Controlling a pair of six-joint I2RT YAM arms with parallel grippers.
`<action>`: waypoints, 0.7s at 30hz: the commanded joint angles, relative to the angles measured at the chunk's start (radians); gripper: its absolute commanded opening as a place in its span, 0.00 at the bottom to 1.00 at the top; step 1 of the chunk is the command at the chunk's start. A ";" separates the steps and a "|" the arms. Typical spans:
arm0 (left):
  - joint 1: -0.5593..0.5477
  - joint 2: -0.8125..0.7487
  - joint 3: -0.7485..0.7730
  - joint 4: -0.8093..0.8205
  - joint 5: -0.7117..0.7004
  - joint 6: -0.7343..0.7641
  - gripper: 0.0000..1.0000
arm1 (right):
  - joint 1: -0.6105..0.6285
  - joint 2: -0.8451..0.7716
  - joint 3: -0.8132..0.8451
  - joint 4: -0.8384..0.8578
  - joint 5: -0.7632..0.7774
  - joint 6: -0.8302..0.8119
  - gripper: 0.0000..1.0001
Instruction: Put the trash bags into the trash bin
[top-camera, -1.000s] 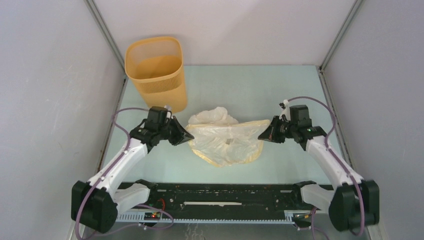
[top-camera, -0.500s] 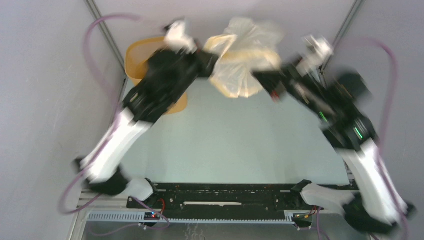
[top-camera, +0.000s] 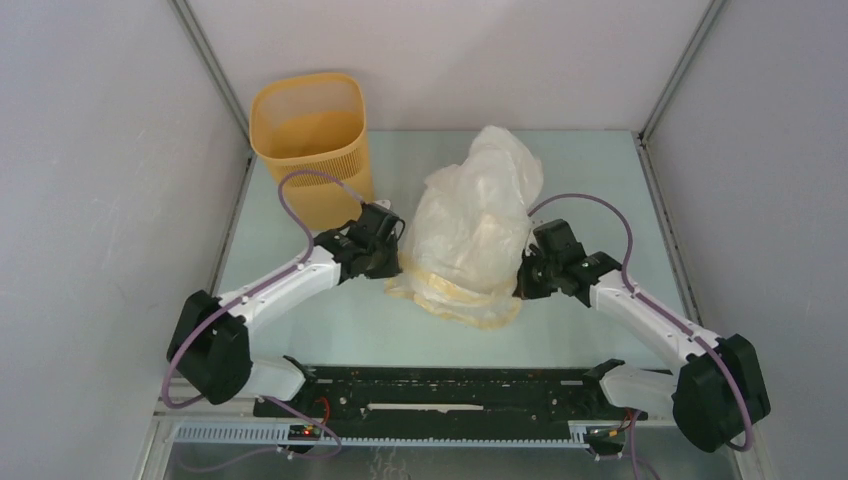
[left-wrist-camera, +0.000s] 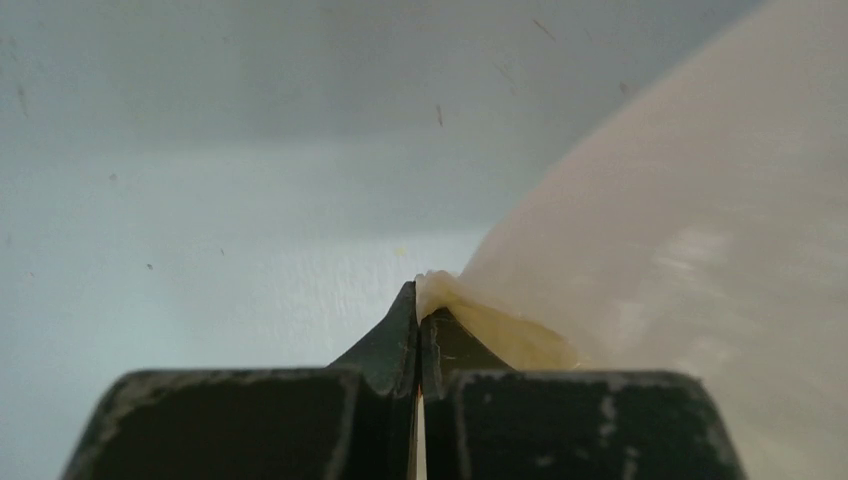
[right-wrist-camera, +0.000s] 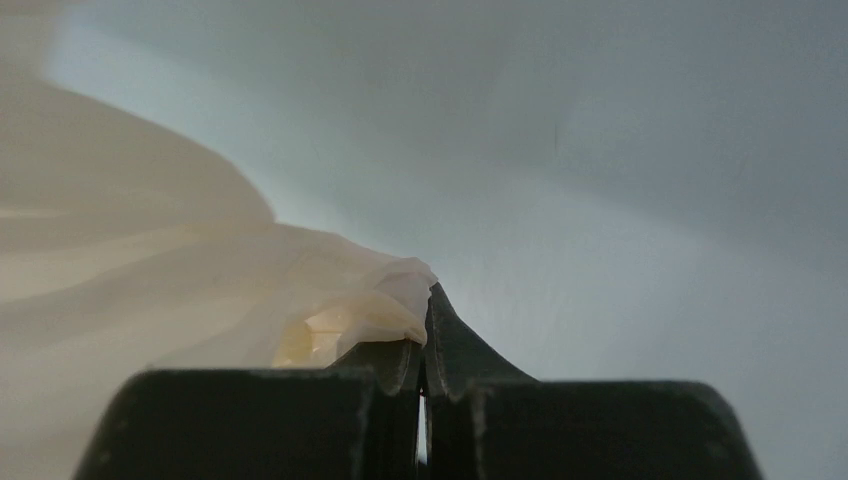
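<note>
Trash bag (top-camera: 478, 225) — puffed up near trash bin (top-camera: 312, 150), to its right | left gripper (top-camera: 398, 265), right gripper (top-camera: 522, 282) — both pinched tight on opposite rim edges | advice: lift evenly, hold the mouth taut, lower it into the bin.

Far left: trash bin (top-camera: 318, 165); right, nearer: trash bag (top-camera: 478, 222).

The top external view looks steeply down from above and behind the near edge of the pale green desk (top-camera: 340, 325), wide enough to show all its edges; each wrist view sits close behind its own tips, the left gripper (left-wrist-camera: 418, 318) and the right gripper (right-wrist-camera: 426, 318), facing steeply down at the desk; all three share the translucent cream plastic bag (top-camera: 478, 225).
</note>
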 joint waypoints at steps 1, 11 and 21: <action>0.009 -0.135 0.244 -0.007 0.112 0.002 0.00 | -0.016 -0.109 0.183 -0.005 -0.081 0.049 0.00; 0.004 -0.055 1.034 -0.185 0.047 0.121 0.00 | -0.102 0.008 1.014 -0.293 -0.054 -0.023 0.00; 0.086 -0.268 0.100 -0.113 0.152 -0.110 0.00 | -0.098 -0.094 0.260 -0.137 -0.227 0.177 0.00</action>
